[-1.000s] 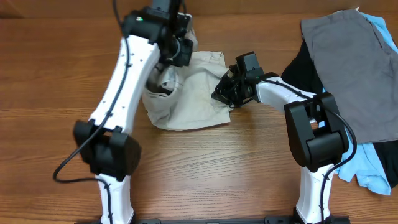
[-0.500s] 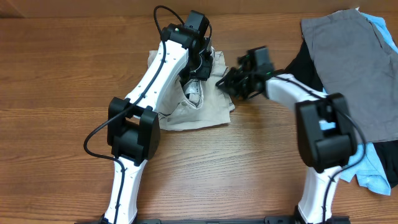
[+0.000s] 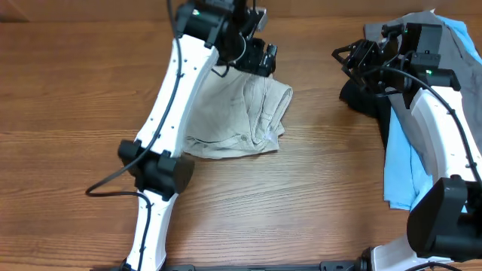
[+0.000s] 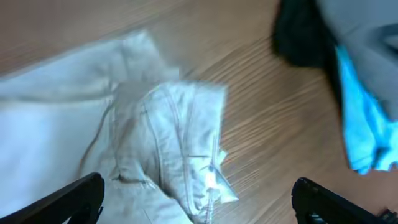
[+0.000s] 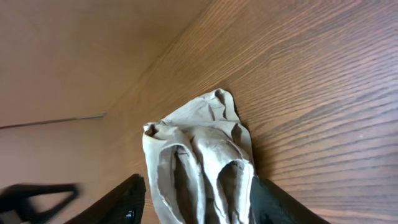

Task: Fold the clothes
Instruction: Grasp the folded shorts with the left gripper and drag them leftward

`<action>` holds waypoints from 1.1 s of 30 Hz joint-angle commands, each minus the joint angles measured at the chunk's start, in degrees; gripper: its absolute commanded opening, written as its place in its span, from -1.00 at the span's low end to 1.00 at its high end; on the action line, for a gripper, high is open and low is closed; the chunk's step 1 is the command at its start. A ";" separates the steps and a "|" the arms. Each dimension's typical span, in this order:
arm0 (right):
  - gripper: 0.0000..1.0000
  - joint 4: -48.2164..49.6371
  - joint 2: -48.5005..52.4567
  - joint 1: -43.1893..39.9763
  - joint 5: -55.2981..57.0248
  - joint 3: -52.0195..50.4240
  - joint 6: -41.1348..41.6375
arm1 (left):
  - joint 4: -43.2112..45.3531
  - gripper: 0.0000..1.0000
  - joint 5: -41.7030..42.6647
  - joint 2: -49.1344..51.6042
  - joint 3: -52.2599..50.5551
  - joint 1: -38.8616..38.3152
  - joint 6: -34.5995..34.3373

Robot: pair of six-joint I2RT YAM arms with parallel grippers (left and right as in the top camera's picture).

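Shorts [image 3: 241, 113] now lie doubled over at the centre of the table [image 3: 75, 90] | left claw [image 3: 258, 56], wide and empty, has lifted to their 12 o'clock edge | right claw [image 3: 358, 64], wide and empty, has gone away to the pile [image 3: 398, 162] at 3 o'clock | this fold seems released; probably more work on the shorts follows

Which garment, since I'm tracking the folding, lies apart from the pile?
The beige khaki shorts, alone mid-table by the left gripper; the grey garment, light-blue garment and black garment are heaped together at right.

Beige khaki shorts [image 3: 239, 117], rumpled and part-folded, at centre (grey, light-blue, black garments [image 3: 397, 169] heaped well apart, right)
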 commanded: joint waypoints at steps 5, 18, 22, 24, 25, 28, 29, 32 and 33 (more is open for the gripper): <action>0.21 -0.59 0.00 -0.28 0.72 0.00 -3.08 | -8.22 0.95 -10.27 -0.50 2.12 0.17 5.77; 0.30 -4.59 0.00 -0.44 3.34 -0.02 -5.57 | 5.44 0.89 -8.37 -0.33 -22.32 -0.83 1.31; 0.32 -4.57 0.00 -0.44 3.74 -0.02 -5.57 | 10.56 0.68 -8.31 -0.28 -27.45 -0.87 -2.93; 0.33 -4.59 0.00 -0.44 3.74 -0.02 -5.57 | 11.30 0.28 -8.11 -0.28 -27.80 -0.92 -4.11; 0.33 -4.59 0.00 -0.44 3.74 -0.02 -5.57 | 11.72 0.04 -8.17 -0.28 -27.80 -1.03 -4.87; 0.34 -4.61 0.00 -0.44 3.74 -0.02 -5.57 | 13.11 -0.48 -8.37 -0.22 -27.80 -1.44 -5.35; 0.34 -4.63 0.00 -0.44 3.72 -0.02 -5.57 | 13.42 -0.64 -8.37 -0.22 -27.80 -1.60 -5.53; 0.35 -5.03 0.00 -0.44 3.74 -0.02 -5.57 | 14.25 -0.92 -8.79 -0.22 -27.80 -2.12 -6.47; 0.36 -5.05 0.00 -0.44 3.74 -0.02 -5.57 | 14.23 -0.92 -8.81 -0.22 -27.80 -2.23 -6.58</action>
